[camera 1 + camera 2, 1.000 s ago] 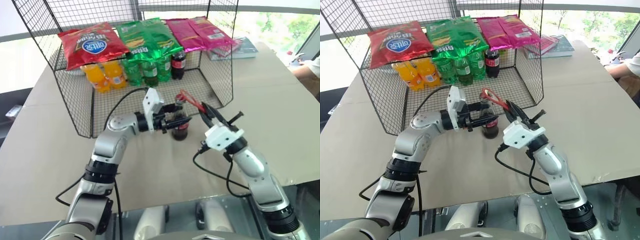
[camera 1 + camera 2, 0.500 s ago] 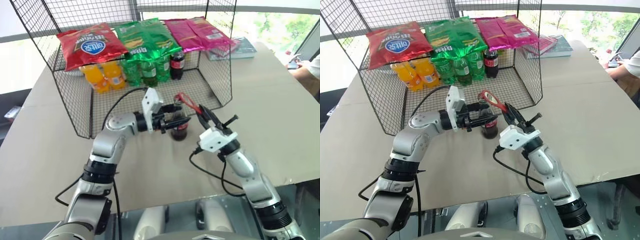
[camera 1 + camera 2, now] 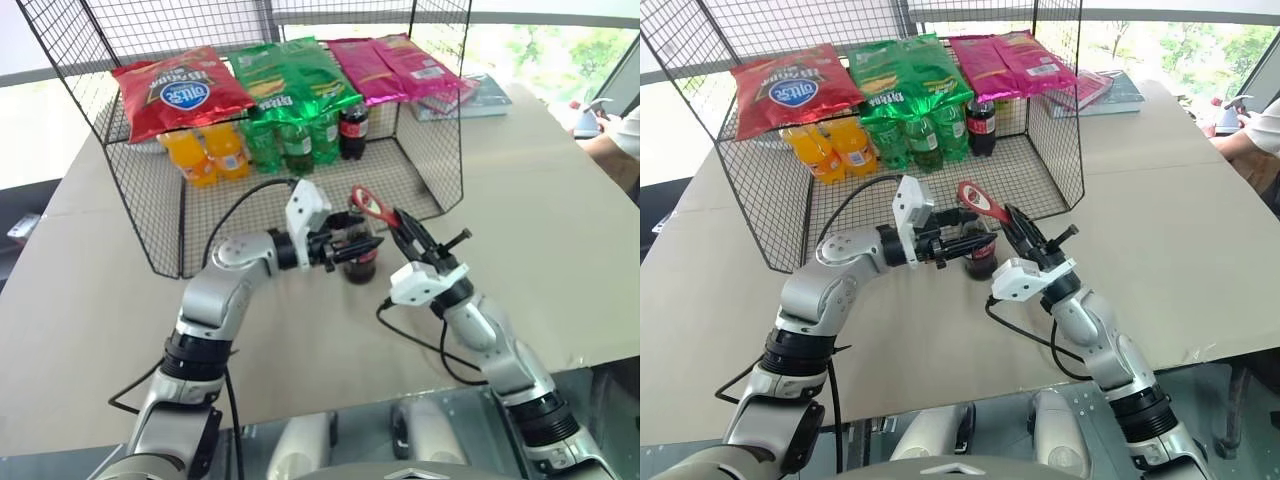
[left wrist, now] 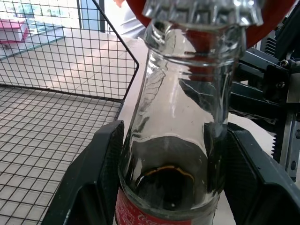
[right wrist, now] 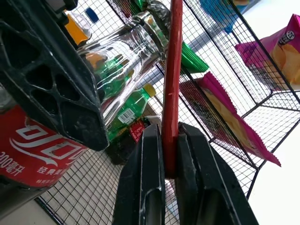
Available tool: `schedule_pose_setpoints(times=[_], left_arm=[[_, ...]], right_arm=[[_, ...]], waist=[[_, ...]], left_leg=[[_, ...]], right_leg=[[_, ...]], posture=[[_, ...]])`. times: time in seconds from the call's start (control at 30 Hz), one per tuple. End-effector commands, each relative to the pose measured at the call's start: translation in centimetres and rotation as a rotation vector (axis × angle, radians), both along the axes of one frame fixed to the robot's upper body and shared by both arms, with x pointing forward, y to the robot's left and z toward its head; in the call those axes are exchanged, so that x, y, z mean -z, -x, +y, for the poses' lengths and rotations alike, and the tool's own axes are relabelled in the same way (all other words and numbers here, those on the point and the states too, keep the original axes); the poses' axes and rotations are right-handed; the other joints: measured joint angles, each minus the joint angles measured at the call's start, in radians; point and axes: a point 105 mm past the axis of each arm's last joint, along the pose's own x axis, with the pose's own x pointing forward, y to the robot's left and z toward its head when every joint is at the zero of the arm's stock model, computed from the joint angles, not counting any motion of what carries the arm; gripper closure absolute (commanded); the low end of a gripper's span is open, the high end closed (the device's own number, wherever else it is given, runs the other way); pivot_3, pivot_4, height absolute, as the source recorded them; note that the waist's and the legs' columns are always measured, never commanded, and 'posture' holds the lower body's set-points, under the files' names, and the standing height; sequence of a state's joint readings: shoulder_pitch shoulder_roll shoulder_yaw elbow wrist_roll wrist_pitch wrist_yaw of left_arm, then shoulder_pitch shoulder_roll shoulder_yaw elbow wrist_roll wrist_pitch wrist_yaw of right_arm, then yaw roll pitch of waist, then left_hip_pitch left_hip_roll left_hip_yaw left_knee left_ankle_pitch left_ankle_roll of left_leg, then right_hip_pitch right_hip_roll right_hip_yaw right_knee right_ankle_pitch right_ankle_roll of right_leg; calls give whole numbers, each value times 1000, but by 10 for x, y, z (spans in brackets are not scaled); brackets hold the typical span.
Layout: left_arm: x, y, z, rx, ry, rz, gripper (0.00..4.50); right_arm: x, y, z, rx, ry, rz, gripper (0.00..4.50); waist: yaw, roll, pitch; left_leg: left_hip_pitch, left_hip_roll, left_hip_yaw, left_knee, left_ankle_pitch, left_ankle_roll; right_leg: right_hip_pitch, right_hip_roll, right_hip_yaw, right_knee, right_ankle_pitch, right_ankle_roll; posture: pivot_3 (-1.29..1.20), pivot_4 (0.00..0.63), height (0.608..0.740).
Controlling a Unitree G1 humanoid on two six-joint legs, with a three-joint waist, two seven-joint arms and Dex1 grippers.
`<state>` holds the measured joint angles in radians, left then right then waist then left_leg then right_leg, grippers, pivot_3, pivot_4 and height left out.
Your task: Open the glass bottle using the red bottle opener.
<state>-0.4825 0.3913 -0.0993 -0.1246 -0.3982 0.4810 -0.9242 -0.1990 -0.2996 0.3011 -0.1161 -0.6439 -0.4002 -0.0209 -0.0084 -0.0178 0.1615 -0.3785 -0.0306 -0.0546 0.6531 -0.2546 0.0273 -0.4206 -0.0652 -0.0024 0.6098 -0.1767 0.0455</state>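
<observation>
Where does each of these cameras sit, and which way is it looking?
Head camera, two eyes: looks forward and down at the table and wire rack; both arms show.
Left wrist: looks along the left end effector at the glass bottle it grips; its own fingers show.
Right wrist: looks along the right end effector, shut on the red bottle opener.
Both wrist views share the bottle's neck and the opener.

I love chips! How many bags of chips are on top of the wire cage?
5, side by side on the cage's top: a red bag at the left, two green bags next, then two pink bags at the right. More could hide underneath.
</observation>
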Motion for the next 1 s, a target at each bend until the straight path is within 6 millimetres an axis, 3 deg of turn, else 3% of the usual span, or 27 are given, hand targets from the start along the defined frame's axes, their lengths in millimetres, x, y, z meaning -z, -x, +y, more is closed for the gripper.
schedule_pose_setpoints(times=[0.03, 0.23, 0.47, 0.83, 1.0], left_arm=[[-10, 10, -14, 109, 24, -54, 2193], [-1, 8, -9, 103, -6, -43, 2193], [7, 5, -11, 98, -22, -30, 2193], [9, 4, -13, 98, -16, -30, 2193], [9, 7, -13, 94, 3, -30, 2193]], right_arm=[[30, 4, 14, -45, 170, 47, 4500], [11, 6, -13, -14, 325, -2, 4500], [-14, 3, -31, -24, 502, -41, 4500], [-63, -5, -35, -60, 566, -131, 4500], [-98, 1, -31, -73, 429, -176, 4500]], waist=[[-1, 0, 0], [-1, 0, -1], [1, 0, -1], [3, 0, -1], [3, 0, -1]], left_leg=[[1, 0, 0, 0, 0, 0], [4, 0, 0, 0, -2, 4], [6, 0, 0, 0, -3, 5], [6, 0, 0, 0, -3, 5], [6, 1, 0, 0, -3, 5]], right_leg=[[1, 0, 0, 0, 0, 0], [5, 0, 0, -1, 0, 0], [7, 0, 0, -1, 0, 0], [7, 0, 0, -1, 0, 0], [7, -1, 0, -1, 0, 0]], posture=[[0, 150, 740], [0, 150, 740], [0, 150, 740], [0, 150, 740], [0, 150, 740]])
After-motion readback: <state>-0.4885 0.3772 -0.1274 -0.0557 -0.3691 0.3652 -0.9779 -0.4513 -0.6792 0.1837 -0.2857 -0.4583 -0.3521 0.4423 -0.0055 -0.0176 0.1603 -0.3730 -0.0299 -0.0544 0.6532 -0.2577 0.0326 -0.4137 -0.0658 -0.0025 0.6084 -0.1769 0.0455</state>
